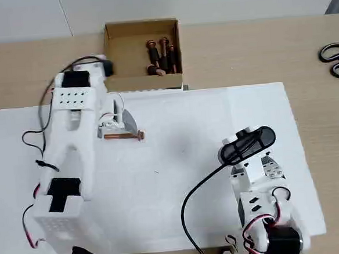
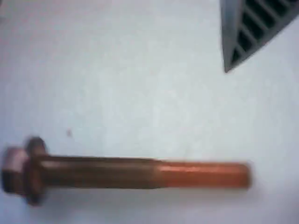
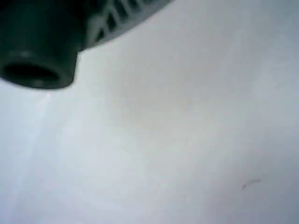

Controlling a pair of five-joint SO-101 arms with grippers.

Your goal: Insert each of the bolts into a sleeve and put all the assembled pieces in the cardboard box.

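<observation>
A copper bolt lies flat on the white paper sheet, its hex head pointing right in the high view. My left gripper hovers just above it and is open; in the left wrist view the bolt lies whole and free on the paper, with one grey fingertip well off it. My right gripper sits at the lower right of the paper, shut on a dark sleeve; the sleeve's open end faces the right wrist camera. The cardboard box at the back holds several assembled copper pieces.
Black-handled scissors lie on the wooden table at the far right. The paper between the two arms is bare. Cables trail from both arms over the paper's near part.
</observation>
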